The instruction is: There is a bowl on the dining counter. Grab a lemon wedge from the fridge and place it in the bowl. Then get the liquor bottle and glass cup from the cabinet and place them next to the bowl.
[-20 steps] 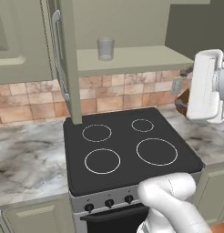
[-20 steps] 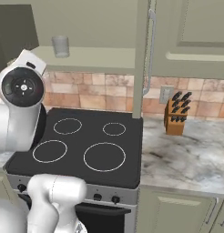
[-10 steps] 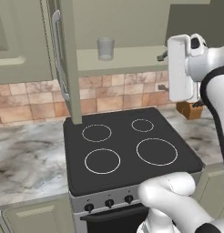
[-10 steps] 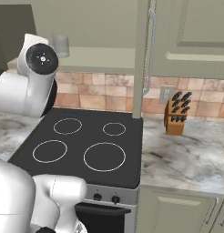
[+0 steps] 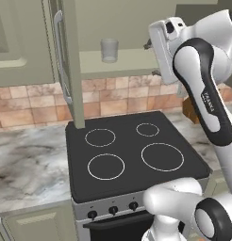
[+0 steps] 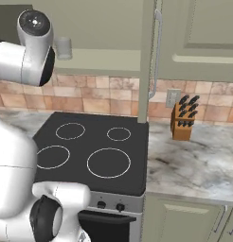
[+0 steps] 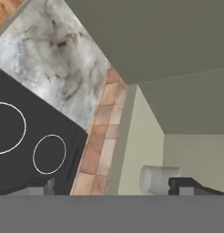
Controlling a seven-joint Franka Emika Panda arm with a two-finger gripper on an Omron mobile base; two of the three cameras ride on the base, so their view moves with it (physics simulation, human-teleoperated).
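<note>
Glass cup point(image 5: 109, 50) upright on the open cabinet point(image 5: 136, 33) shelf above the stove point(image 5: 132, 155), long axis vertical, mouth up — door point(image 5: 70, 61) swung wide. Arm raised high, bent at the elbow, hand level with the shelf beside the cup. Fingers point(image 7: 189, 184) spread wide, empty, apart from the cup.

The one bit of lettering in the room runs down the dark band on the robot's arm point(image 5: 208, 101), on the right, in small white capitals; it is too small and blurred to read from here. Nothing else carries words, numbers or brand marks. The stove point(image 5: 132, 155) shows plain white rings and unmarked knobs along its near front, with no readable signs.
</note>
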